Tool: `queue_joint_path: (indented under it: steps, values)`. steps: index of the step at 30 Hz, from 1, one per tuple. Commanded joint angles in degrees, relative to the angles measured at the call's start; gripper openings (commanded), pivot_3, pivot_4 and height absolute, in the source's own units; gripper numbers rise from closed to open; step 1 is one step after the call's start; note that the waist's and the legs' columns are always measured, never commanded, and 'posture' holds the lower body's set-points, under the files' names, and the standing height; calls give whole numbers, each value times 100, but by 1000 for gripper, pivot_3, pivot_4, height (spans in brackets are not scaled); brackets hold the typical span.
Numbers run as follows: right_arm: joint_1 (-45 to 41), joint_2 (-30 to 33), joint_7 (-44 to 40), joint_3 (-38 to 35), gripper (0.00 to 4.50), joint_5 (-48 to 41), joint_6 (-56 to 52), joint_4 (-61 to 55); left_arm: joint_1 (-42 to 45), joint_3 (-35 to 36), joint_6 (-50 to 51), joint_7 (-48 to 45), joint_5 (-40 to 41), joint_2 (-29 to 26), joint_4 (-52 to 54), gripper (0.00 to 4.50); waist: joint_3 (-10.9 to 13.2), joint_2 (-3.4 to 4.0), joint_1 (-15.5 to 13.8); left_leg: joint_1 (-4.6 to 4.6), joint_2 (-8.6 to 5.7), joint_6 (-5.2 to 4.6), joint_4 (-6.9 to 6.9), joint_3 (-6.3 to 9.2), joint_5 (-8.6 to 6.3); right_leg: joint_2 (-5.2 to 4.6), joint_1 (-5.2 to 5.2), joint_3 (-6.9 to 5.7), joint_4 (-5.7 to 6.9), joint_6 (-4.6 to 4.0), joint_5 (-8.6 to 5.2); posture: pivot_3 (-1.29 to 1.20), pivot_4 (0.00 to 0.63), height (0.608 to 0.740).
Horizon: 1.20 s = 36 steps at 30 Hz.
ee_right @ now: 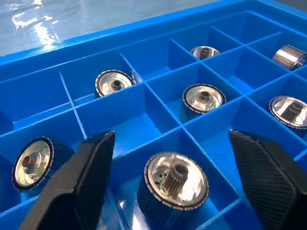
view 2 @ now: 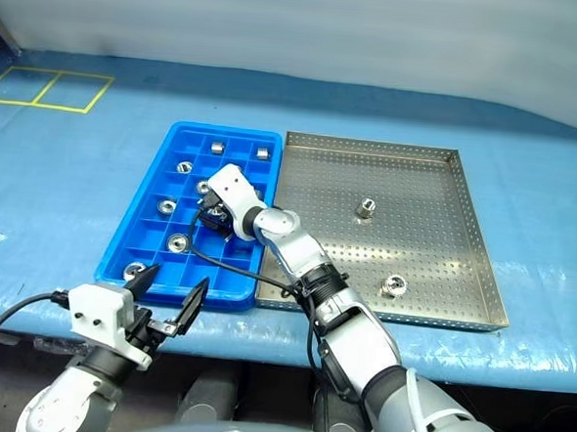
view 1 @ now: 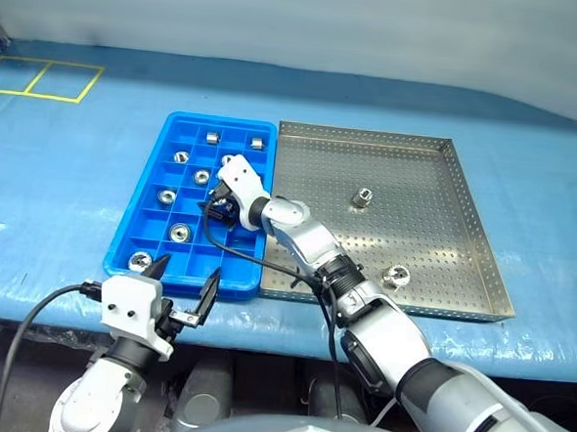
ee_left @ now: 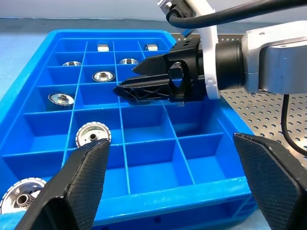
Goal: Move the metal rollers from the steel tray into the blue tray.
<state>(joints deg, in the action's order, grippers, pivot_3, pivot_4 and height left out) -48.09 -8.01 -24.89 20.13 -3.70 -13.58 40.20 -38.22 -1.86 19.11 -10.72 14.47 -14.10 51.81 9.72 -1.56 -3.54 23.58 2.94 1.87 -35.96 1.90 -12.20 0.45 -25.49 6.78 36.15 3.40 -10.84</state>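
The blue tray (view 1: 221, 118) holds several metal rollers, one per compartment, such as the roller (view 1: 180, 232) near its front. My right gripper (view 1: 217, 212) hangs open over the tray's middle. Its fingers (ee_right: 79, 179) stand on either side of a roller (ee_right: 176, 184) that lies free in a compartment. To the right, the steel tray (view 1: 418, 185) carries two rollers, one at its centre (view 1: 363, 196) and one near the front rim (view 1: 396, 275). My left gripper (view 1: 184, 278) is open and empty just outside the blue tray's front edge.
Both trays lie side by side, touching, on a blue table cover. Yellow tape squares (view 1: 42, 79) mark the far left. A black cable (view 1: 266, 264) trails from the right wrist across the blue tray's front right corner. The table's front edge runs under my left gripper.
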Motion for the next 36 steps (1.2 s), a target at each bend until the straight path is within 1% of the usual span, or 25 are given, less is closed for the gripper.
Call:
queue_joint_path:
  steps: [1,4,9,13,15,19,25,33,36]
  values:
    - [-39,-547,345,-340,4436,-144,-81,-207,113,-22,-131,-101,49,-20,73,4500,2,3,-10,1,0,0,0,0,0,0,1,-1,0,0,0,317,150,740]
    - [72,-319,648,-639,4436,-287,-199,-725,216,-22,-101,-210,96,-55,22,4500,4,5,-6,11,0,0,-1,0,0,0,-3,-1,-2,0,0,282,150,740]
    - [379,187,1298,-1142,4436,-156,-390,-1484,562,-75,20,-396,213,-118,-166,4500,4,7,51,15,1,-4,3,0,-4,2,-8,-4,-3,0,0,229,150,740]
    - [594,305,2011,-1650,4436,-110,-330,-1728,876,-156,145,-550,330,-194,-331,4500,4,8,137,16,1,-5,1,-2,-5,1,-5,-2,-5,0,1,157,150,740]
    - [727,288,2419,-1914,4436,-111,-373,-1792,1054,-199,220,-609,374,-232,-421,4500,4,8,208,14,1,-5,-1,-2,-5,2,-3,-2,-3,1,1,132,150,740]
    - [1005,212,3074,-2174,4436,6,-467,-1956,1301,-250,331,-735,437,-296,-534,4500,2,11,394,12,1,-5,-1,-2,-5,3,-1,0,2,2,2,85,150,740]
    - [1273,5,3865,-2387,4436,141,-767,-2111,1528,-287,432,-855,527,-398,-662,4500,-2,18,631,7,2,-5,-3,-2,-5,4,-2,3,17,2,3,42,150,740]
    - [1064,-278,4579,-2718,4436,-17,-882,-1729,1696,-315,446,-959,577,-429,-781,4500,-5,23,816,0,0,-6,-24,0,-4,5,2,4,46,2,3,18,150,740]
    - [888,-334,4673,-2837,4436,-195,-896,-1379,1699,-316,446,-977,574,-422,-788,4500,-7,25,858,-6,0,-7,-26,0,-4,6,4,6,56,1,2,22,150,740]
